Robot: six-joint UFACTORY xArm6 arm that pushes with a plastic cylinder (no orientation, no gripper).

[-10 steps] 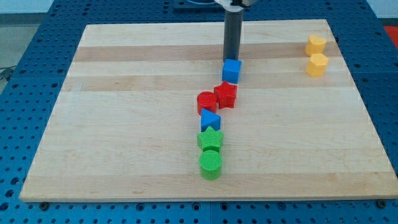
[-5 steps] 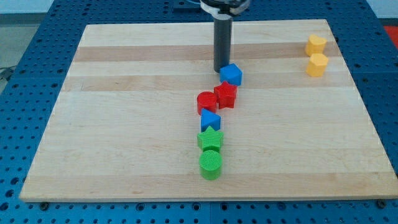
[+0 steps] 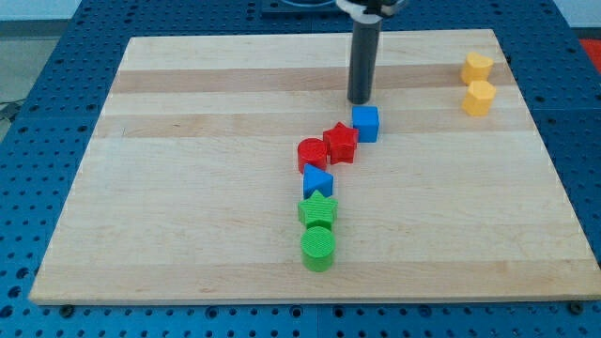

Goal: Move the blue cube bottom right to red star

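Note:
The blue cube (image 3: pixel 366 123) sits just to the upper right of the red star (image 3: pixel 341 143), close to it or touching. My tip (image 3: pixel 360 100) stands just above the blue cube toward the view's top, a small gap away from its top left corner. A red cylinder (image 3: pixel 312 154) sits against the red star's left side.
Below the red pair lie a blue triangle (image 3: pixel 316 181), a green star (image 3: pixel 317 210) and a green cylinder (image 3: pixel 318 248) in a column. Two yellow blocks (image 3: pixel 477 67) (image 3: pixel 480 97) sit at the board's top right. The wooden board (image 3: pixel 188 188) lies on a blue perforated table.
My tip swung left and then back right along the cube's top side. The blue cube slid down and to the right, ending beside the red star's upper right.

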